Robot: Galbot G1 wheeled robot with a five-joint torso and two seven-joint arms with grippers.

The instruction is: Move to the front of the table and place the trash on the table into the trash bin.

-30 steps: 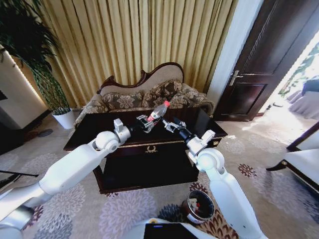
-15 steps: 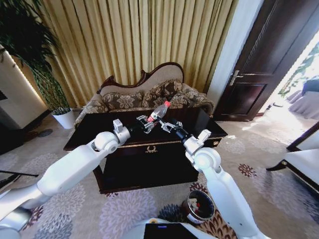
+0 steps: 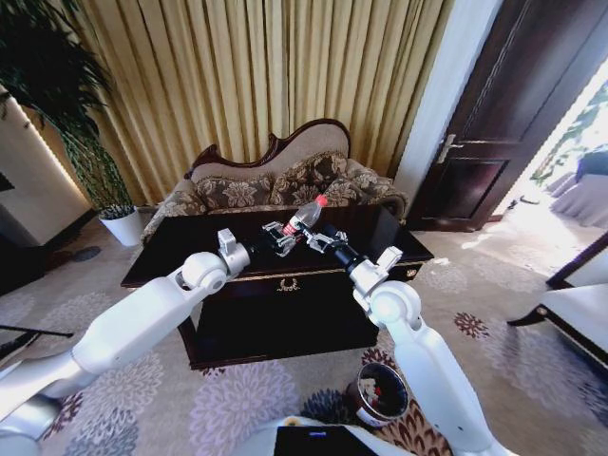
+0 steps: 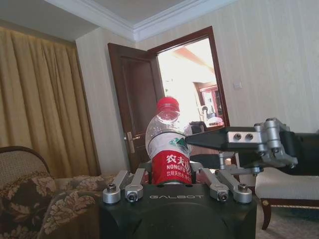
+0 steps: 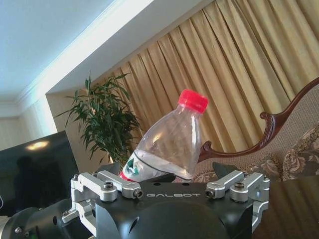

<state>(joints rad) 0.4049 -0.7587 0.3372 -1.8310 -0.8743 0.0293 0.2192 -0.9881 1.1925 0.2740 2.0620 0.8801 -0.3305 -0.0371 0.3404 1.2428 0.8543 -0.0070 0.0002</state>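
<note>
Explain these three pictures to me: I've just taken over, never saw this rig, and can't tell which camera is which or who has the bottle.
You are looking at a wheeled robot with two white arms. The wide picture comes from its head, looking down at the long dark glossy wooden table. The other two come from cameras on each wrist, looking out past that arm's own fingers. The left gripper is shut on the small clear plastic bottle with the red cap and red label, holding it tilted above the table. The right gripper sits open right beside the bottle, as for a handover. The small round dark brown trash bin stands on the carpet beside the right arm.
</note>
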